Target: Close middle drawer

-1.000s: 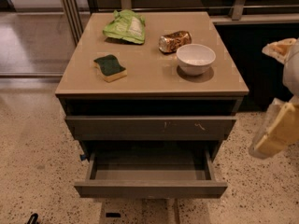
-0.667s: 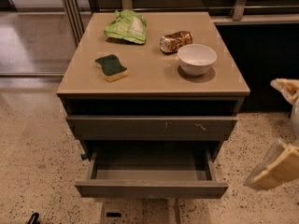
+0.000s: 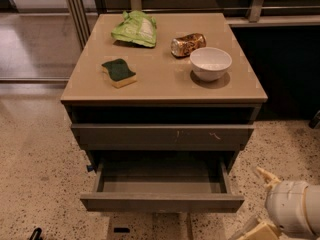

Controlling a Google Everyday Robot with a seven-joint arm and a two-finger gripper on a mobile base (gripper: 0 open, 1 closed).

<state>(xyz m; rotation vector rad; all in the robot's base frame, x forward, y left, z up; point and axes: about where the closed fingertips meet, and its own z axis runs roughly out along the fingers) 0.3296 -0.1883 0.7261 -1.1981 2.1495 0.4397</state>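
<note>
Hovering right of the open, plain grey-brown middle drawer (image 3: 162,202), the cream pincer (image 3: 270,204), wide open, might push off-centre and jam it.

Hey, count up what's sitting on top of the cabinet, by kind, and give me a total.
Green bag: 1
Can: 1
White bowl: 1
Sponge: 1
Total: 4
The gripper is low at the right, beside the open middle drawer, not on the cabinet top.
</note>
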